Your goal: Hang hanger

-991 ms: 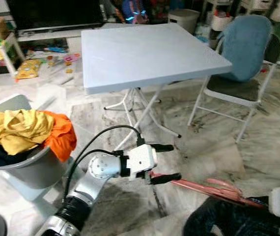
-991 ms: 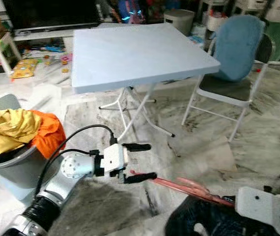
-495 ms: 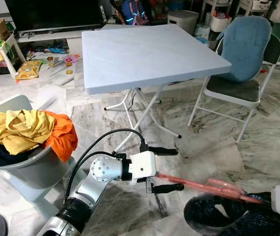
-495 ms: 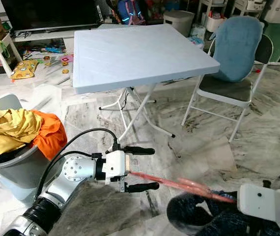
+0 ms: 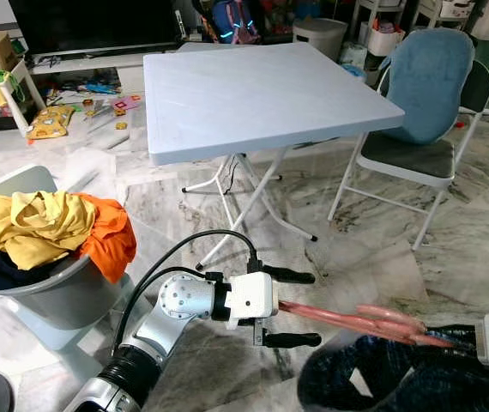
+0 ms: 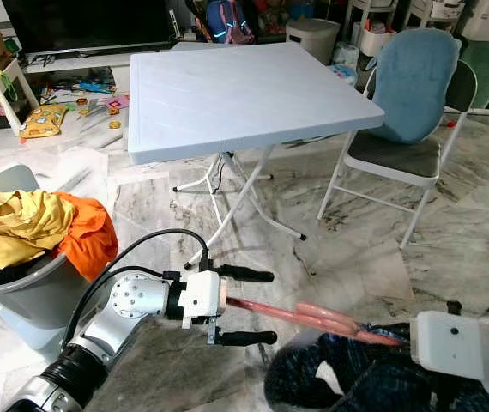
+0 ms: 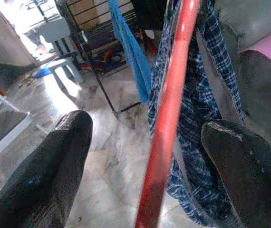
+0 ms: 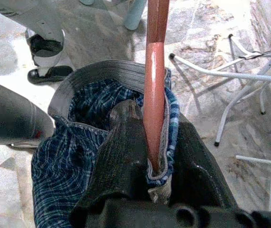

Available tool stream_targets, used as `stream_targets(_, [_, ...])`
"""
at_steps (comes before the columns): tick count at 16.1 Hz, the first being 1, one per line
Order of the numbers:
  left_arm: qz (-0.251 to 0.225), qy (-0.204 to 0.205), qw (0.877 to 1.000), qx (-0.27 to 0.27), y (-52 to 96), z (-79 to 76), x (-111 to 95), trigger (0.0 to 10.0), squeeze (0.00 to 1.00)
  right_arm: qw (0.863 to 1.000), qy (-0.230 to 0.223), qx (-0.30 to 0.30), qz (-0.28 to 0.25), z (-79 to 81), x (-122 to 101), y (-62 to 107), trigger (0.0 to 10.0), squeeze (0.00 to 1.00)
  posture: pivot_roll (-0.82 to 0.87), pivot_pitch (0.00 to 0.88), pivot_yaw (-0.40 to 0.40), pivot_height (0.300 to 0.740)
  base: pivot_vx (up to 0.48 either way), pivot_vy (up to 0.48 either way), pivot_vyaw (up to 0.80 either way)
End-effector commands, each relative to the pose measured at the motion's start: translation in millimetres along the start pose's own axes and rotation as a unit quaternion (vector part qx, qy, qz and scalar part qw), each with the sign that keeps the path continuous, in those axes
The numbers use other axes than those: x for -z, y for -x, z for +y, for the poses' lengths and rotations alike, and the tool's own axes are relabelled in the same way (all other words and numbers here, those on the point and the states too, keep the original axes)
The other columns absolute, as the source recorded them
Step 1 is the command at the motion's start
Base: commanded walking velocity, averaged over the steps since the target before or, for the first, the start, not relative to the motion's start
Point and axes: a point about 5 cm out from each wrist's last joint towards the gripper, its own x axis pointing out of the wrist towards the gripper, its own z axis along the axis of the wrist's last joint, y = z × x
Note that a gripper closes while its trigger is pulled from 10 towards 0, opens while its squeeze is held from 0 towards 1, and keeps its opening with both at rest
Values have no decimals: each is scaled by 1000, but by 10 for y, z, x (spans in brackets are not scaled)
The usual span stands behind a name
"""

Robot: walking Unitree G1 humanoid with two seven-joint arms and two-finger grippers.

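A red hanger [image 5: 347, 319] lies level above the floor, with a blue plaid garment [image 5: 382, 378] bunched on its right half. My left gripper [image 5: 313, 309] is open, and the hanger's left end [image 7: 173, 85] runs between its two fingers [image 7: 54, 171] without either one touching it. My right gripper [image 8: 157, 142] is shut on the hanger's other end [image 8: 154, 85] together with the garment's grey waistband [image 8: 102, 71]. Its white body [image 6: 450, 348] sits at the lower right, and the plaid cloth [image 8: 64, 161] hangs below it.
A light blue folding table [image 5: 262, 86] stands ahead, with a blue-covered folding chair [image 5: 425, 94] to its right. A grey laundry basket [image 5: 56, 296] with yellow and orange clothes is at the left. A dark drying rack with a blue cloth [image 7: 126, 47] appears in the left wrist view.
The hanger and garment have moved left and risen, so the hanger's end now lies between the left gripper's fingers instead of by the lower finger. The left gripper shifted slightly right.
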Motion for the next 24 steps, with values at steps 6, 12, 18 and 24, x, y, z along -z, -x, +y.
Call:
stream_targets(6, [-11, 5, 1000, 20, -49, -11, -16, 0, 0, 1000, 19, -22, -9, 46, -133, -27, 10000, 0, -61, 0, -10, 740, 0, 0, 0])
stream_targets(12, [-15, 5, 999, 35, -73, -38, -25, 0, 0, 999, 30, -21, -16, 14, -176, -93, 10000, 0, -59, 0, -9, 740, 0, 0, 0])
stream_targets(18, [-11, 14, 999, 47, -79, -63, -13, 0, 0, 999, 34, -14, -20, -18, -195, -94, 10000, 0, -62, 0, -10, 740, 0, 0, 0])
stream_targets(24, [-2, 18, 998, 55, -67, -72, 5, 0, 0, 999, 37, -5, -23, -52, -199, -126, 10000, 0, -57, 0, -11, 740, 0, 0, 0])
